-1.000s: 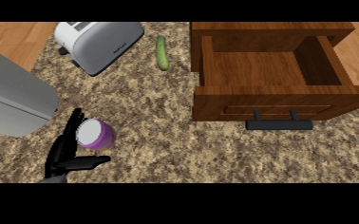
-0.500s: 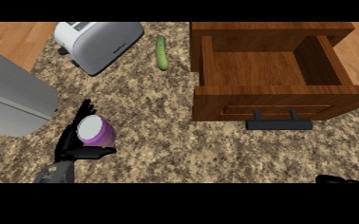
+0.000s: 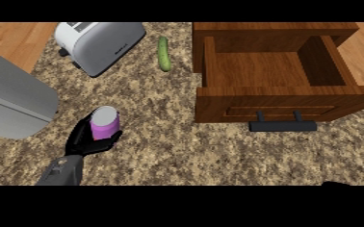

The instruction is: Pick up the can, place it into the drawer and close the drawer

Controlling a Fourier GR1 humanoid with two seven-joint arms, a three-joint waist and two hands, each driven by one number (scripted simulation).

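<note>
Purple can (image 3: 104,124) in (left) fingers (image 3: 80,133)

A black left hand (image 3: 91,143) with slim, smooth, glossy fingers and a thumb, joined to a grey forearm (image 3: 62,171) that enters from the lower edge of the head view. The forearm's casing looks matte, with a few small pale specks near the wrist. A small dark shape at the bottom right corner is too little to identify.

No readable text, label, brand, number or sign was found on anything in view.
</note>
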